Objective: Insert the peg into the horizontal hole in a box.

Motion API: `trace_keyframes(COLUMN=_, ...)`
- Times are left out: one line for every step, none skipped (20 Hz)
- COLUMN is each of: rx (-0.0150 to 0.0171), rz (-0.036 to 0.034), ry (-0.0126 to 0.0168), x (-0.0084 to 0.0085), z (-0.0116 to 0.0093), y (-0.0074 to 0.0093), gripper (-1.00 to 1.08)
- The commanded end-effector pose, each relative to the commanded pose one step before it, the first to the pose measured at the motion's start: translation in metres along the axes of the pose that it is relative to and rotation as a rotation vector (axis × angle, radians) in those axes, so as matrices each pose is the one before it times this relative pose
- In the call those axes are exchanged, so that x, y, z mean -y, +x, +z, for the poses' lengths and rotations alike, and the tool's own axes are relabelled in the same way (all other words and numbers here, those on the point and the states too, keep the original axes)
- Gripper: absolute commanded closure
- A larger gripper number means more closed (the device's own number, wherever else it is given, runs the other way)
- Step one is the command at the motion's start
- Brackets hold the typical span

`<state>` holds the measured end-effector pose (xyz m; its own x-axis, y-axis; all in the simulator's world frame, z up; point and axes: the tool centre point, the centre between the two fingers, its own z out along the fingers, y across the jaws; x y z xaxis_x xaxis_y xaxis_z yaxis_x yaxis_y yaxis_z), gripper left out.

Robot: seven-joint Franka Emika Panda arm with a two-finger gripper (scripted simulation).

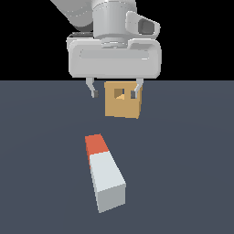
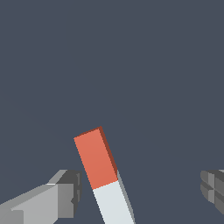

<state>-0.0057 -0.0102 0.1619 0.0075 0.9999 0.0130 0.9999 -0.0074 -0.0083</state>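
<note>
- Tan is the colour that catches the eye first: the box [image 1: 121, 100] sits on the dark slate-blue desk [image 1: 183, 160], far back in the exterior view, partly behind the robot's fingers.
- A small square hole [image 1: 119, 93] opens in the box's front face, in its upper half, and a lit inner wall shows through it.
- The peg [image 1: 104, 172] lies flat on the desk, nearer the camera than the box and well apart from it. Nothing is gripping it.
- Its orange-red end points back toward the box, angled a little to the exterior view's left; the longer pale grey-white part runs toward the camera.
- The gripper [image 1: 114, 93] hangs from a white arm above the desk, fingers pointing down.
- The jaws stand wide apart and hold nothing. One fingertip shows just to the exterior view's left of the box, the other overlaps the box's front face near its right edge.
- In the wrist view the peg [image 2: 103, 170] lies below and between the two fingers [image 2: 65, 194], its orange-red end fully visible and the grey-white part running off the picture's edge.
- In that view neither finger touches the peg; bare desk shows on both sides of it.
</note>
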Motion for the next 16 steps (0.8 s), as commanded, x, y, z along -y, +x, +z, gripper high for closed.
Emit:
trace_keyframes(rx=0.0, rz=0.0, ry=0.0, x=-0.00001, z=0.00001, y=-0.00001, gripper=-0.92)
trace_keyframes(rx=0.0, rz=0.0, ry=0.0, x=0.00005, z=0.00011, y=-0.00041, gripper=-0.92)
trace_keyframes(rx=0.00009, rz=-0.00182, ry=-0.00005, x=0.00016, z=0.00031, y=-0.00012, gripper=-0.92)
trace_keyframes(rx=0.00009, rz=-0.00218, ry=-0.00003, x=0.00026, z=0.00055, y=-0.00073, gripper=-0.92)
trace_keyframes(rx=0.00012, rz=-0.00316, ry=-0.00004, x=0.00037, z=0.00076, y=-0.00095, gripper=-0.92)
trace_keyframes(rx=0.00016, rz=-0.00396, ry=-0.00006, x=0.00047, z=0.00098, y=-0.00129, gripper=-0.92)
trace_keyframes(rx=0.00019, rz=-0.00493, ry=-0.00007, x=0.00057, z=0.0012, y=-0.00152, gripper=-0.92)
trace_keyframes(rx=0.00023, rz=-0.00577, ry=-0.00008, x=0.00067, z=0.00142, y=-0.00183, gripper=-0.92)
trace_keyframes(rx=0.00026, rz=-0.00665, ry=-0.00009, x=0.00077, z=0.00163, y=-0.00211, gripper=-0.92)
trace_keyframes(rx=0.00029, rz=-0.00753, ry=-0.00011, x=0.00087, z=0.00185, y=-0.00239, gripper=-0.92)
trace_keyframes(rx=0.00033, rz=-0.00842, ry=-0.00012, x=0.00096, z=0.00207, y=-0.00266, gripper=-0.92)
trace_keyframes(rx=0.00036, rz=-0.00928, ry=-0.00013, x=0.00106, z=0.00228, y=-0.00294, gripper=-0.92)
trace_keyframes(rx=0.0004, rz=-0.01016, ry=-0.00015, x=0.00115, z=0.0025, y=-0.00321, gripper=-0.92)
trace_keyframes(rx=0.00043, rz=-0.01102, ry=-0.00016, x=0.00124, z=0.00271, y=-0.0035, gripper=-0.92)
trace_keyframes(rx=0.00047, rz=-0.01191, ry=-0.00018, x=0.00133, z=0.00293, y=-0.00377, gripper=-0.92)
trace_keyframes(rx=0.0005, rz=-0.01276, ry=-0.00019, x=0.00141, z=0.00314, y=-0.00406, gripper=-0.92)
